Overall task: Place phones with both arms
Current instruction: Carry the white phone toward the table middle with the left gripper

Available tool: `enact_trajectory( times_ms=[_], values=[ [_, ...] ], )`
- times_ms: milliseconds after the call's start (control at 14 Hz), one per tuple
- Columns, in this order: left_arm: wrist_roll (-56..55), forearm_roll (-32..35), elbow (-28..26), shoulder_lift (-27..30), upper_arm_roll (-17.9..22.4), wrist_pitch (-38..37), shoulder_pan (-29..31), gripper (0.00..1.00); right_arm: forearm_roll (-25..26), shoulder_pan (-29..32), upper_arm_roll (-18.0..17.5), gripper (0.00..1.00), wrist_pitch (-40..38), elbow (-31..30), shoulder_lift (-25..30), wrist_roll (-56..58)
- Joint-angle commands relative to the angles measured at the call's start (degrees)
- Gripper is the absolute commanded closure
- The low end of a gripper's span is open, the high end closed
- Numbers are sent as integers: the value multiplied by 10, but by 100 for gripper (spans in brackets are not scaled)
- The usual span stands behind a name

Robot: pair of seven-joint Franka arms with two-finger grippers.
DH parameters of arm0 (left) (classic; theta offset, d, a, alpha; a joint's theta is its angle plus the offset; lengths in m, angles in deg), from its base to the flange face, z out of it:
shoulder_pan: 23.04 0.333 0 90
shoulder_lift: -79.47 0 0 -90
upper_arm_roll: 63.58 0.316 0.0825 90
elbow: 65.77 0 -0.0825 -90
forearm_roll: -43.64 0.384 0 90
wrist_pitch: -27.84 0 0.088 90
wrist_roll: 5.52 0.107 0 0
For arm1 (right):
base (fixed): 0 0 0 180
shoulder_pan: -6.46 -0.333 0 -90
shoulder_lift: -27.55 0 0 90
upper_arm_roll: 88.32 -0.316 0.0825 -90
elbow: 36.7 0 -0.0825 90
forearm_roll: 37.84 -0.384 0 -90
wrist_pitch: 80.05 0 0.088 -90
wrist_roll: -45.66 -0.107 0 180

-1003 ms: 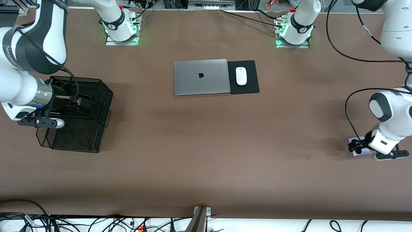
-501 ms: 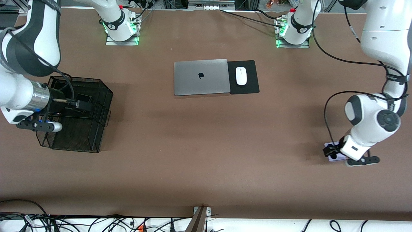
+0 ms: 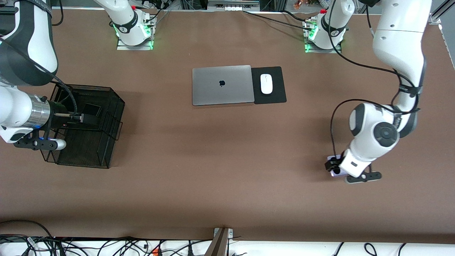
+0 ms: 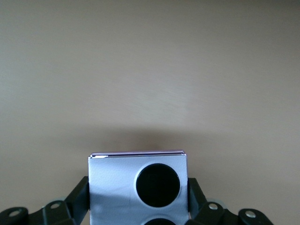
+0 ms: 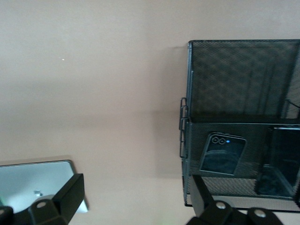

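A lavender-white phone (image 4: 115, 187) with black camera circles sits between the fingers (image 4: 79, 199) of my left gripper (image 4: 138, 199), which is shut on it. The same phone (image 3: 337, 173) and left gripper (image 3: 332, 166) hang low over the brown table toward the left arm's end. My right gripper (image 3: 90, 115) is over the black mesh basket (image 3: 115, 121), open and holding nothing (image 5: 136, 199). In the basket (image 5: 234, 70) a small squarish black phone (image 5: 222, 153) leans upright, with a long black phone (image 5: 281, 161) beside it.
A closed grey laptop (image 3: 222, 84) lies at mid-table toward the arms' bases, with a white mouse (image 3: 266, 84) on a black pad (image 3: 277, 92) beside it. The laptop's corner (image 5: 33, 183) shows in the right wrist view. Cables run along the table's near edge.
My left arm has carried the lavender-white phone from the table's end toward the middle. My right arm has hardly moved over the basket, still open.
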Motion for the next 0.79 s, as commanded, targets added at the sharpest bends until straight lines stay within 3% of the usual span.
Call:
enact_trajectory(
  times_ms=[0,143,716],
  values=[
    [-75,19,27,-2,10,-43,-54,64,53,64,-98,0,-7,4,6,-26],
    [-146,19,51,-13,10,-72,-97,64,53,85,-118,0,-5,4,6,-24],
    [-324,15,151,-100,9,-89,-237,64,55,78,-116,0,3,3,6,-26]
  ],
)
